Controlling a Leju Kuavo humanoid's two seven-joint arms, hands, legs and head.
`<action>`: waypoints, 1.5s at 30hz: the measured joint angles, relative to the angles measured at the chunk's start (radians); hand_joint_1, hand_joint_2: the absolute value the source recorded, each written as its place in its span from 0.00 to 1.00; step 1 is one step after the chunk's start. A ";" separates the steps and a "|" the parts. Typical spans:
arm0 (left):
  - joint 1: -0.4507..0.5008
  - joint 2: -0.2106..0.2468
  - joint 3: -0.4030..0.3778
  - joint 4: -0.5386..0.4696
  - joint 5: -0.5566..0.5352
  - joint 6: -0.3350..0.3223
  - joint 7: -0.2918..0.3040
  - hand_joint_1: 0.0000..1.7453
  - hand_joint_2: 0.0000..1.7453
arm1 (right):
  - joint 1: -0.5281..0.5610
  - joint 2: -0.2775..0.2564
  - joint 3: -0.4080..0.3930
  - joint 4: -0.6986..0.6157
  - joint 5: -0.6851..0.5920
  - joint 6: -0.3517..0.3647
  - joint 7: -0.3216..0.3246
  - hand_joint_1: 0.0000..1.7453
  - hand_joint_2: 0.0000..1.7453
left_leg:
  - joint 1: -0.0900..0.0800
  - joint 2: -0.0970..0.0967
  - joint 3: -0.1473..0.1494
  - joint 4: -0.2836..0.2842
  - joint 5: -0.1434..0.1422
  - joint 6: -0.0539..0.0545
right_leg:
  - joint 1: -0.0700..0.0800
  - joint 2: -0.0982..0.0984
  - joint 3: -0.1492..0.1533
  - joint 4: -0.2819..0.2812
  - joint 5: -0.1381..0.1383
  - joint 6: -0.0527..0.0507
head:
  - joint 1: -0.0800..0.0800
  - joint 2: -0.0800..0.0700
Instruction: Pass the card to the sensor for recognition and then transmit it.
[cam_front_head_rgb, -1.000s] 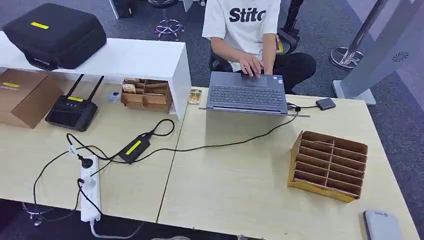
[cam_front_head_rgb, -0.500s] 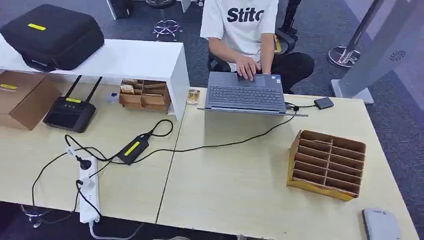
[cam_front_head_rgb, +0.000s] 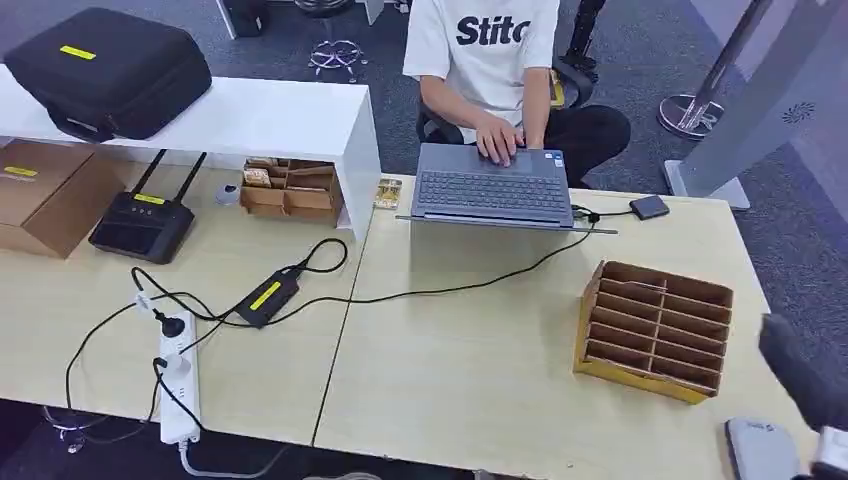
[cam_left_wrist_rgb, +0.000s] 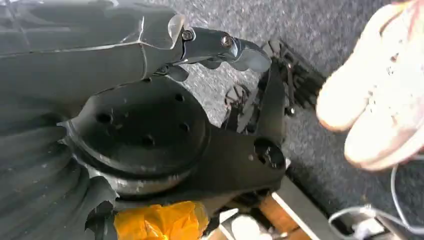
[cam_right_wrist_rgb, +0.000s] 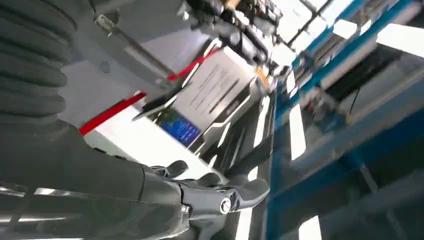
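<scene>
Right hand (cam_front_head_rgb: 800, 375) (fingers apart, holding nothing) hovers beside the card rack (cam_front_head_rgb: 655, 328); left hand (cam_left_wrist_rgb: 220, 47), also empty, hangs low by my base.

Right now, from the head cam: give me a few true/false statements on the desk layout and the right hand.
1. The grey open laptop sits at the far edge of the wooden table, with a person's hand on it. True.
2. The brown cardboard slotted organizer holds a stack of cards. False: its slots look empty.
3. The right hand is at the near right corner, beside the organizer. True.
4. The black carrying case lies on the floor. False: it sits on the white shelf.
5. The white power strip has nothing plugged in. False: plugs and cables run from it.
</scene>
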 joint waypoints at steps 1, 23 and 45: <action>0.000 0.002 -0.001 0.000 -0.001 -0.011 0.006 0.00 1.00 | -0.040 -0.043 0.067 0.047 -0.009 0.007 0.031 0.00 1.00 | 0.000 0.000 0.001 0.000 0.000 0.000 | 0.000 0.000 0.000 0.000 0.001 -0.001 | 0.000 0.000; -0.012 0.062 -0.089 0.000 -0.027 -0.093 0.061 0.00 1.00 | -0.754 -0.282 0.603 0.983 0.617 -0.086 0.499 0.00 1.00 | 0.000 -0.002 -0.003 0.001 0.010 0.001 | 0.000 -0.002 -0.004 0.000 0.009 0.000 | 0.000 0.000; -0.017 0.068 -0.126 0.000 0.003 -0.120 0.060 0.00 1.00 | -0.847 -0.211 0.468 1.311 0.795 -0.131 0.490 0.00 1.00 | 0.000 -0.005 -0.006 0.001 0.010 0.002 | 0.000 -0.005 -0.006 -0.001 0.009 0.001 | 0.000 0.000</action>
